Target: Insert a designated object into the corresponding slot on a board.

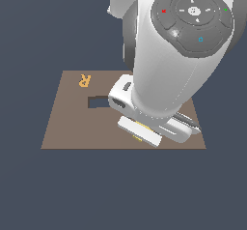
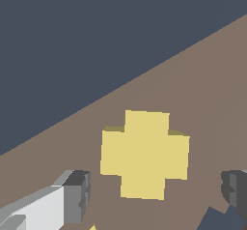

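Note:
The pale-yellow cross (image 2: 144,154) lies flat on the brown board (image 2: 207,79), near the board's edge. My gripper (image 2: 154,193) is open and sits low over it. One fingertip (image 2: 77,195) and the other fingertip (image 2: 235,188) stand on either side of the cross, apart from it. In the exterior view the gripper (image 1: 139,131) is low over the board (image 1: 62,127) near its front edge, and only a yellow sliver of the cross (image 1: 137,138) shows under the hand. The cross-shaped slot is hidden by the arm. A dark corner (image 2: 222,219) beside one finger may be a cut-out; its shape cannot be told.
An orange letter R (image 1: 85,79) lies at the board's far corner on the exterior view's left. A dark rectangular cut-out (image 1: 98,101) is beside the hand. The big white arm (image 1: 169,69) covers the board's middle and the exterior view's right part. Dark floor surrounds the board.

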Motion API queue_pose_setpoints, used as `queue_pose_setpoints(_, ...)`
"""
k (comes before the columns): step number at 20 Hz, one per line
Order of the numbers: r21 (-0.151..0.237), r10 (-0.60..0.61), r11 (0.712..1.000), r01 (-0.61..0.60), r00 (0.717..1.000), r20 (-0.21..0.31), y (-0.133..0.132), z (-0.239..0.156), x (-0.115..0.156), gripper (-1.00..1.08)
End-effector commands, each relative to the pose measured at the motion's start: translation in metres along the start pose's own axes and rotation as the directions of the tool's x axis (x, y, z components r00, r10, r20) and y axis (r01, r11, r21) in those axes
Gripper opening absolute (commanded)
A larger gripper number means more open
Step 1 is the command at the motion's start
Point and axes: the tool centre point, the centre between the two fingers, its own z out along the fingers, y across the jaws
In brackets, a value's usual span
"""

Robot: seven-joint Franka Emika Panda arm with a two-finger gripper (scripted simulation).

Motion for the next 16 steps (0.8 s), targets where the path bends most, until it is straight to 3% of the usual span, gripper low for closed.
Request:
queue_pose_setpoints(1,0.002,0.03,1.0,-0.03,1.0,-0.004,-0.003,0.004,0.006,1.0)
queue_pose_setpoints(16,0.003,0.062,0.998,-0.062,0.998,-0.007,-0.005,0.021,0.012,1.0)
